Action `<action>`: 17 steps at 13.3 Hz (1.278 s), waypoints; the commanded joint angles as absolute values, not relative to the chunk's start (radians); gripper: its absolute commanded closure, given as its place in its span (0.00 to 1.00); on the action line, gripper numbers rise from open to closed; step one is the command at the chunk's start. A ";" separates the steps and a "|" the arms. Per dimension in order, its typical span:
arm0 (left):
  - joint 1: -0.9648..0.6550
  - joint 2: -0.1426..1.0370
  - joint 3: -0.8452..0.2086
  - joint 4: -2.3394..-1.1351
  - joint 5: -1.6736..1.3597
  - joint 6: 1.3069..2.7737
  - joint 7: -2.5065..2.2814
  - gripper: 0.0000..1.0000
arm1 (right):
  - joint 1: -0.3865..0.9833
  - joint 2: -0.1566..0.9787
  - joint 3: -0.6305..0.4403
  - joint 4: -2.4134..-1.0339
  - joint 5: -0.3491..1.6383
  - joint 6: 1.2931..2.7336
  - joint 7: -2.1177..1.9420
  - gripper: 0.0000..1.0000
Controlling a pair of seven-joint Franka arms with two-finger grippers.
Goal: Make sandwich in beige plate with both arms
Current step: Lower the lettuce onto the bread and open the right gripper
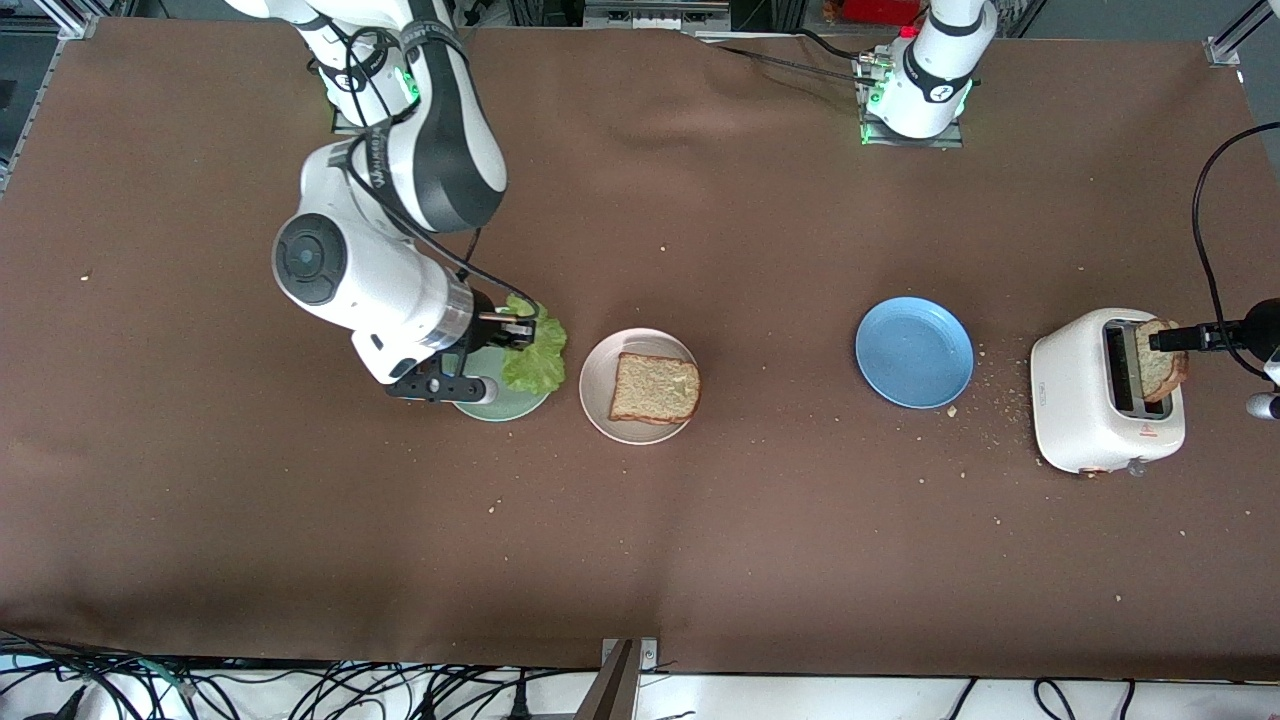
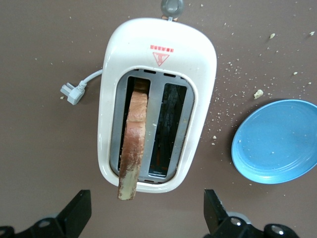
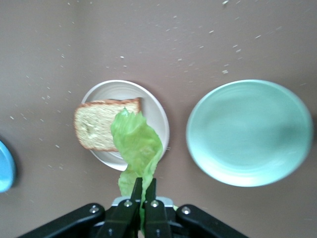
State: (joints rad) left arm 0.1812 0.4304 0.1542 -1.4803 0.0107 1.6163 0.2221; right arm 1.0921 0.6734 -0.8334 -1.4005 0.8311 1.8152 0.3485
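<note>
The right gripper (image 1: 517, 330) hangs in the air over the mint-green plate (image 1: 490, 408) near the right arm's end of the table. Its two fingers are pinched tight on a green lettuce leaf (image 1: 535, 355). The leaf dangles down from the claw, above the edge of that green plate. In the right wrist view the lettuce leaf (image 3: 136, 146) hangs from the closed fingers (image 3: 136, 191), with the mint-green plate (image 3: 250, 131) bare to one side.

Just beside the green plate, toward the left arm's end, sits the beige plate (image 1: 596, 400). One slice of brown bread (image 1: 654, 387) lies flat on it, with one edge reaching out past the rim. Nothing is on top of the bread.

Next comes a blue plate (image 1: 914, 352), well apart from the beige one. Crumbs (image 1: 1000, 400) lie on the brown cloth (image 1: 760, 550) between it and the toaster.

The white toaster (image 1: 1095, 420) stands near the left arm's end. A second slice of bread (image 1: 1165, 365) sticks up out of one slot, leaning. The left gripper (image 1: 1175, 338) is over the toaster, by that slice. In the left wrist view its fingers (image 2: 79, 210) are spread wide, one on each side, and they are not touching the toast (image 2: 134, 144).
</note>
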 commanded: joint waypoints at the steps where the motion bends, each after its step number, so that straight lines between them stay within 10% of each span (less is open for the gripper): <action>1: 0.201 0.445 0.144 -1.494 0.049 1.631 0.239 0.00 | 1.078 0.730 -0.749 -1.384 0.915 1.957 0.544 1.00; 10: 0.224 0.509 0.144 -1.500 0.052 1.654 0.238 0.00 | 1.072 0.926 -0.669 -1.378 1.141 2.270 0.640 1.00; 11: 0.224 0.511 0.146 -1.500 0.051 1.654 0.232 0.06 | 1.074 0.927 -0.669 -1.378 1.141 2.273 0.634 0.66; 12: 0.224 0.514 0.146 -1.500 0.052 1.654 0.226 0.46 | 1.077 0.923 -0.669 -1.378 1.135 2.272 0.635 0.17; 13: 0.224 0.515 0.146 -1.499 0.054 1.652 0.238 0.95 | 1.086 0.920 -0.670 -1.378 1.115 2.270 0.637 0.00; 17: 0.210 0.514 0.144 -1.497 0.093 1.626 0.285 1.00 | 1.089 0.896 -0.678 -1.378 0.921 2.193 0.634 0.00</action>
